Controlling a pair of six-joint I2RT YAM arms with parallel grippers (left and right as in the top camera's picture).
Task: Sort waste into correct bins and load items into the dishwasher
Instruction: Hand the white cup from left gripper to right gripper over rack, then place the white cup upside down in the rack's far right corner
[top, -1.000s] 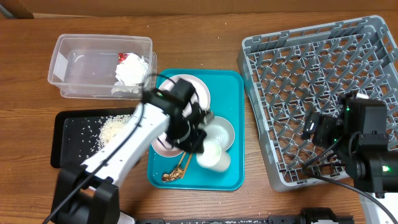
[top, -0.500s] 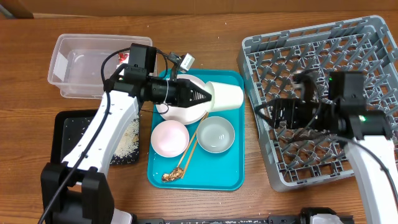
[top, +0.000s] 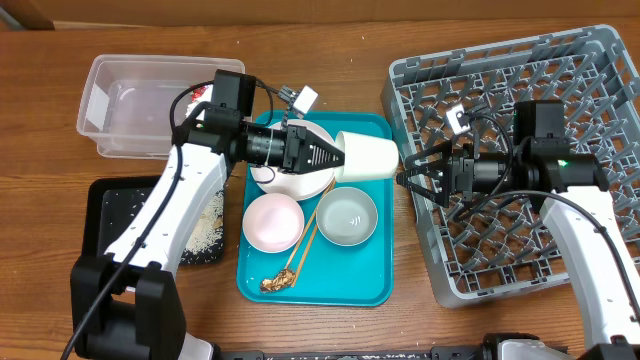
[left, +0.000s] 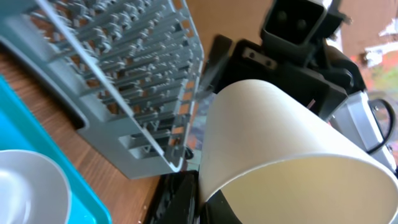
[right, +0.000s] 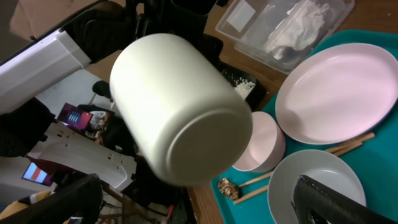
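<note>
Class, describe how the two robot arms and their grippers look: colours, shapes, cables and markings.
Both the left arm and right arm have smooth white links joined by boxy black joint housings. The left gripper and right gripper are black with tapered fingers. Thin black cables loop beside each wrist, each carrying a small white tag.

Wooden desk (top: 330, 40) seen from overhead, clear plastic tub (top: 165, 60) set at the back left, black tray (top: 112, 200) just in front of it, teal tray (top: 340, 288) laid mid-desk, grey dish rack (top: 600, 70) placed right.
</note>
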